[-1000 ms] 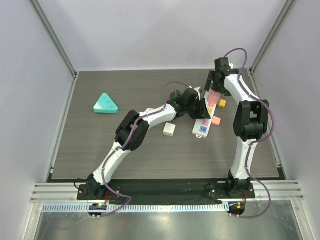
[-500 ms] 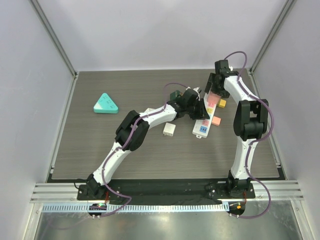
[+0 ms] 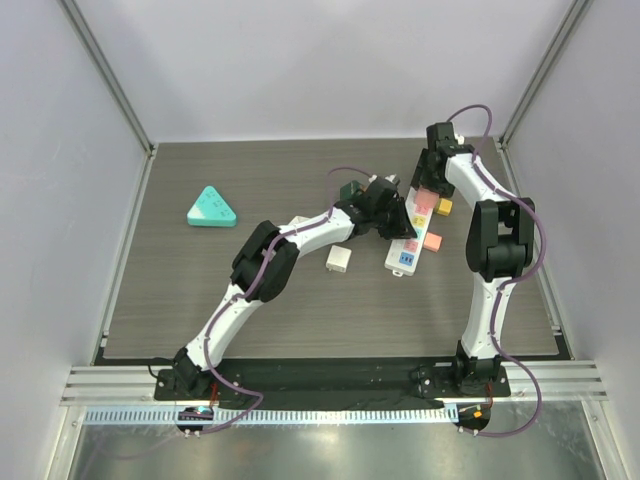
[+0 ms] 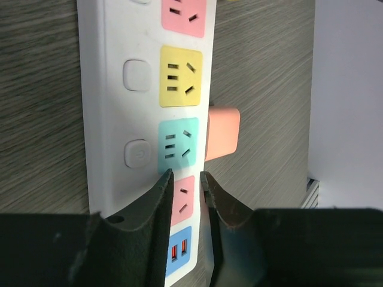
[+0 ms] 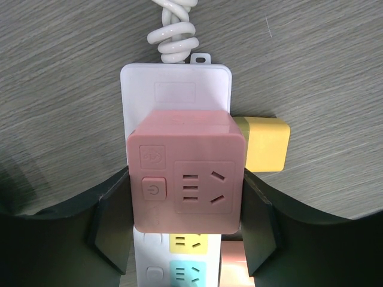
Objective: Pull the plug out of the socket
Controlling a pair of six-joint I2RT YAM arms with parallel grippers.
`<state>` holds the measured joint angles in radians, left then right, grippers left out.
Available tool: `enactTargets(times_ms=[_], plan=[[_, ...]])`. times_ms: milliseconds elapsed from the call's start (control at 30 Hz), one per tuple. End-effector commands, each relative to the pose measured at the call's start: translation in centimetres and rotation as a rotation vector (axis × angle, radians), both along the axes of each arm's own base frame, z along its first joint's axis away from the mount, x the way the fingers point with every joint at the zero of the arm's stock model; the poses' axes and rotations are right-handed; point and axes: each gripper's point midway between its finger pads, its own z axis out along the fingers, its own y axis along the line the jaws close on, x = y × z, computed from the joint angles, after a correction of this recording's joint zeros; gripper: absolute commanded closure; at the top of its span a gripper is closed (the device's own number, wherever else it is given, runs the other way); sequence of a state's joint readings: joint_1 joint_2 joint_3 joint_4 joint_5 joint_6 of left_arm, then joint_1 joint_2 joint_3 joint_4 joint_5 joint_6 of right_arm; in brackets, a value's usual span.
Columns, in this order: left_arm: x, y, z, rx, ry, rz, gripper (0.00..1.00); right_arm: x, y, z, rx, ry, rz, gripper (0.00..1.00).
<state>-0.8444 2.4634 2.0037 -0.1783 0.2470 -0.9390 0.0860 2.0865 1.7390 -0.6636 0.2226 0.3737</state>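
Here the white power strip (image 3: 404, 252) lies toward the far right corner of the worktop, one end pointing at the far edge and the other at the near edge. The pink plug (image 5: 187, 179), a cube with its own socket and switch on top, is seated on the strip's far end, just below the coiled white cord (image 5: 173, 30). The right gripper (image 5: 187, 206) straddles that plug, with a finger pressed flat against each side, so it is clamped on it. The left gripper (image 4: 187, 179) hangs over the strip's near end above a pink outlet, its fingers drawn almost together with only a thin slit between them and nothing in it. A yellow block (image 5: 267, 143) and an orange block (image 4: 222, 133) sit against the strip's right side. A white cube (image 3: 339, 259) rests left of the strip, a dark green block (image 3: 350, 188) is farther back, and a teal triangle (image 3: 212, 208) lies well apart toward the left edge.
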Motion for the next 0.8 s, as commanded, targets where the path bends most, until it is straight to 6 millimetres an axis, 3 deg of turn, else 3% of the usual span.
enactTargets(times_ms=[0, 33, 67, 100, 167, 267, 367, 500, 600, 667, 700, 733, 767], plan=[[-1.7, 3.4, -7.5, 0.211, 0.147, 0.04, 0.75, 0.8, 0.3, 1.3, 0.003, -0.056, -0.027, 0.53], [-1.8, 3.4, -7.8, 0.217, 0.155, 0.041, 0.75, 0.9, 0.3, 1.6, 0.002, -0.063, -0.03, 0.6], [-1.9, 3.6, -8.0, 0.22, 0.162, 0.042, 0.76, 0.9, 0.6, 1.8, 0.005, -0.069, -0.028, 0.77], [-2.1, 3.7, -8.4, 0.227, 0.171, 0.044, 0.77, 0.9, 0.8, 2.3, 0.01, -0.078, -0.026, 0.86], [-2.2, 3.9, -9.0, 0.236, 0.181, 0.049, 0.78, 1.0, 1.2, 3.1, 0.028, -0.091, -0.019, 0.99], [-2.4, 4.3, -9.6, 0.25, 0.19, 0.055, 0.78, 1.2, 1.6, 3.8, 0.088, -0.098, -0.009, 0.99], [-2.6, 4.9, -10.1, 0.269, 0.191, 0.066, 0.79, 1.3, 3.2, 4.1, 0.297, -0.106, 0.034, 0.99], [-2.8, 5.5, -11.1, 0.293, 0.197, 0.074, 0.8, 1.7, 1.8, 5.2, 0.373, -0.154, 0.02, 0.99], [-2.9, 5.6, -11.5, 0.296, 0.208, 0.076, 0.8, 1.6, 2.7, 5.9, 0.442, -0.175, 0.036, 0.99], [-2.9, 5.4, -11.3, 0.288, 0.208, 0.075, 0.81, 1.5, 2.5, 6.2, 0.395, -0.187, 0.035, 0.99], [-2.9, 5.4, -11.2, 0.288, 0.205, 0.073, 0.81, 1.4, 1.4, 5.9, 0.314, -0.185, 0.015, 0.99], [-2.8, 5.4, -11.2, 0.287, 0.205, 0.077, 0.81, 1.3, 2.3, 6.1, 0.273, -0.182, 0.034, 0.99], [-2.8, 5.3, -11.1, 0.286, 0.203, 0.072, 0.81, 1.2, 1.7, 5.8, 0.205, -0.173, 0.021, 0.99]])
